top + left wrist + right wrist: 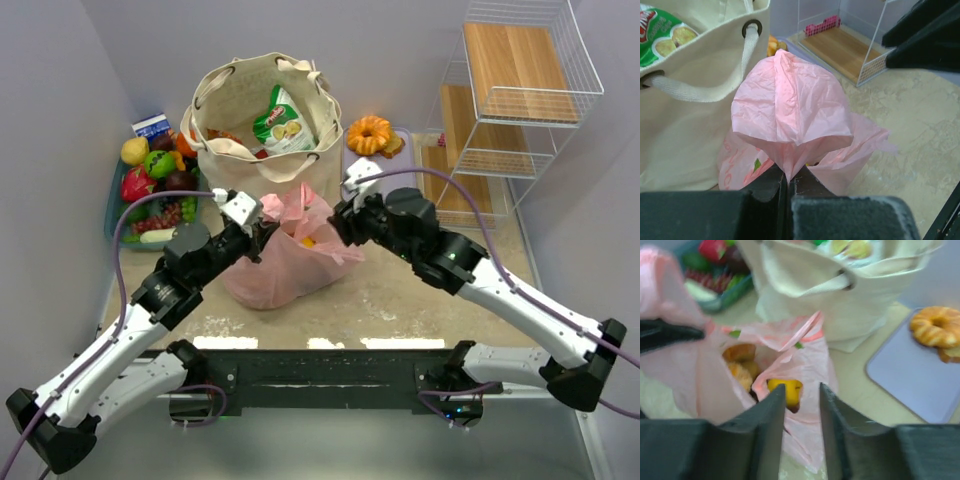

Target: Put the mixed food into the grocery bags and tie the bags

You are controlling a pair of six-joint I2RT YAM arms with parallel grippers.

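Note:
The pink plastic bag [285,250] stands in front of the cream canvas tote [262,125]. My left gripper [268,232] is shut on a pinched flap of the pink bag [790,110], holding it up. My right gripper [338,222] is open over the bag's right side; in the right wrist view [801,392] its fingers straddle pink plastic above golden pastries [740,362] and a yellow item [787,390] inside. A green snack packet [283,122] sticks out of the tote. An orange ring cake [369,134] lies on a grey tray [398,158].
A blue basket of fruit [150,185] sits at the left, beside the tote. A white wire shelf rack with wooden boards [505,95] stands at the back right. The table's near edge runs just beyond the arm bases.

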